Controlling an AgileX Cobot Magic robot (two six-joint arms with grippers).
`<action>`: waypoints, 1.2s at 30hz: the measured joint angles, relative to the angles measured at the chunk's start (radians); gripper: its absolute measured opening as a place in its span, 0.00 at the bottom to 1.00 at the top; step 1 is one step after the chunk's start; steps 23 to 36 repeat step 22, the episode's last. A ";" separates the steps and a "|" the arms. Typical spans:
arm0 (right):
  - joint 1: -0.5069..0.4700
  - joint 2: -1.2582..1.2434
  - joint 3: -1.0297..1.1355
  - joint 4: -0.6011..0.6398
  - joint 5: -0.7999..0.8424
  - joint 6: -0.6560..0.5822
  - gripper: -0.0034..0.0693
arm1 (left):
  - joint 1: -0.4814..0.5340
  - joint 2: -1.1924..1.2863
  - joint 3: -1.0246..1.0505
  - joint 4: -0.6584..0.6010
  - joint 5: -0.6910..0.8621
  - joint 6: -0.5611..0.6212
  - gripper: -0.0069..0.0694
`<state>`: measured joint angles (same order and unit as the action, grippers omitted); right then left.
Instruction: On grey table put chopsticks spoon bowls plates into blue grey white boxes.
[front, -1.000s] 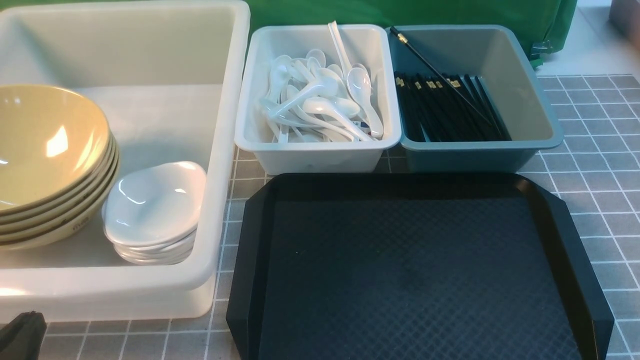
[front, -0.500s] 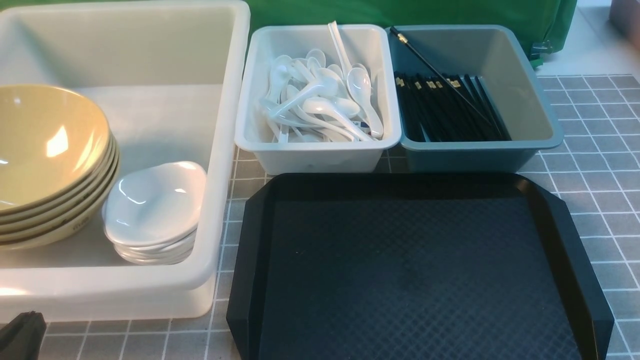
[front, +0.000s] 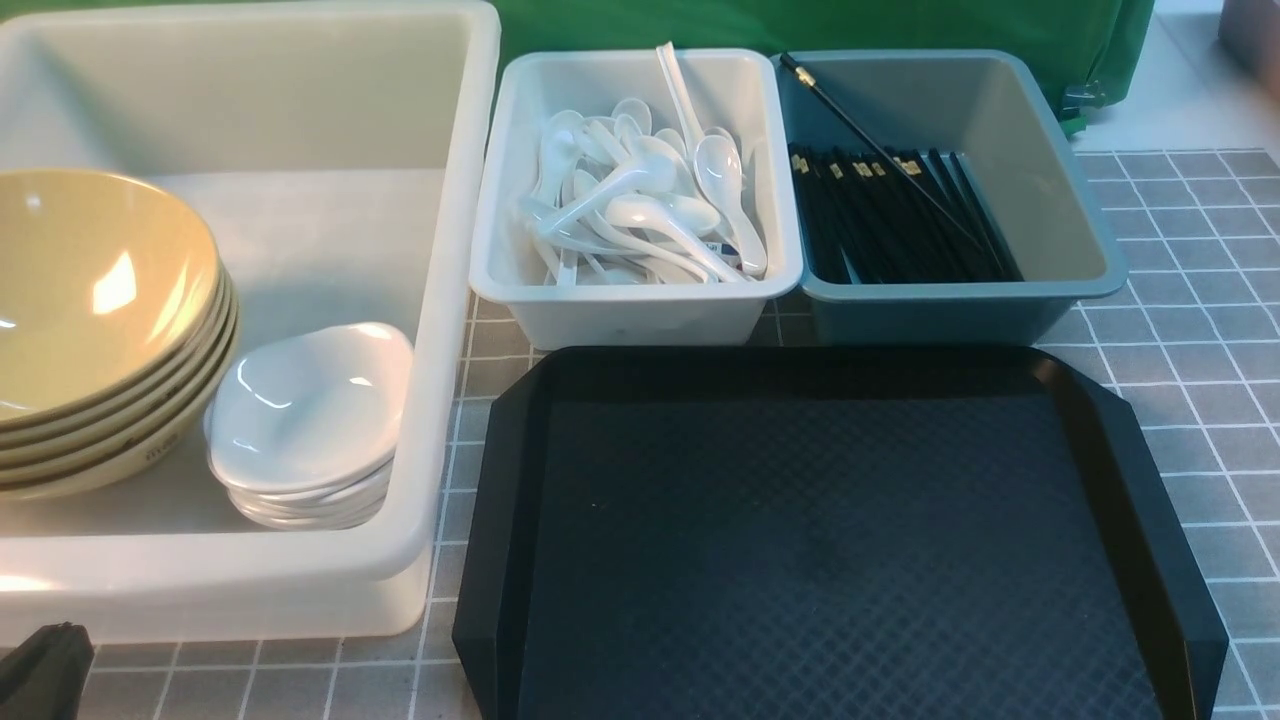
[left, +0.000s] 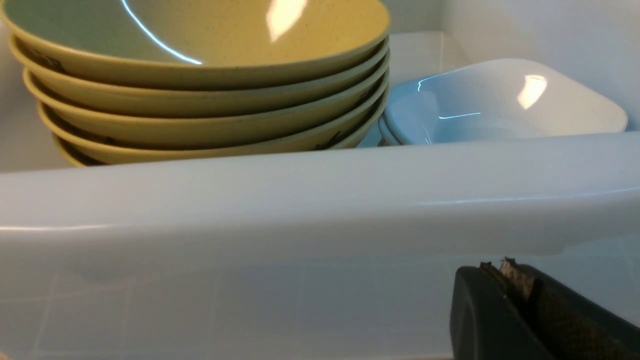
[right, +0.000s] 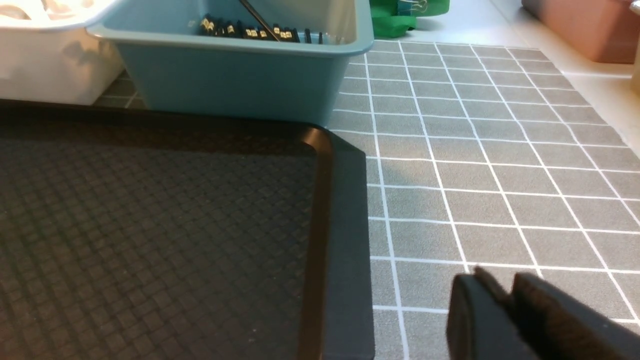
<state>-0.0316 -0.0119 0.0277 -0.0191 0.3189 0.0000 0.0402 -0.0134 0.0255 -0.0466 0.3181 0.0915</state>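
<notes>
Up front, the whole layout shows: the tub (front: 440, 300) on the left of the table (front: 1180, 300) holds a stack of bowls (front: 90, 300) with a stack of plates (front: 310, 420) just beside it, toward the tub's right wall. Next come the white bin (front: 640, 310), full of spoons (front: 640, 200), and the blue bin (front: 940, 310) touching it, with chopsticks (front: 890, 220) lying along its floor and one stick leaning up to the far left corner. A black tray (front: 830, 540) sits in front of both bins. Only a dark tip of the left gripper (front: 40, 665) pokes in at the lower left corner, outside the tub; the right one is out of sight.

From the left wrist, the tub's near wall (left: 300, 200) fills the middle, with the bowls (left: 200, 90) and plates (left: 500, 105) seen over its rim (five bowl rims can be counted here). The left gripper (left: 507, 267) has its fingers pressed together on nothing, clear of the wall.

From the right wrist, the tray's corner (right: 345, 210), the blue bin's outside (right: 235, 85) and bare table (right: 500, 175) appear, plus a green cloth and a reddish box beyond. The right gripper (right: 505, 292) hangs above the table beside the tray, its tips close with a narrow gap between them, holding nothing.
</notes>
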 joint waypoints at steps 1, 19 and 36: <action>0.000 0.000 0.000 0.000 0.000 0.000 0.23 | 0.000 0.000 0.000 0.000 0.000 0.000 0.08; 0.000 0.000 0.000 0.000 0.000 0.000 0.24 | 0.000 0.000 0.000 0.000 0.000 0.000 0.08; 0.000 0.000 0.000 0.000 0.000 0.000 0.25 | 0.000 0.000 0.000 0.000 0.000 0.000 0.08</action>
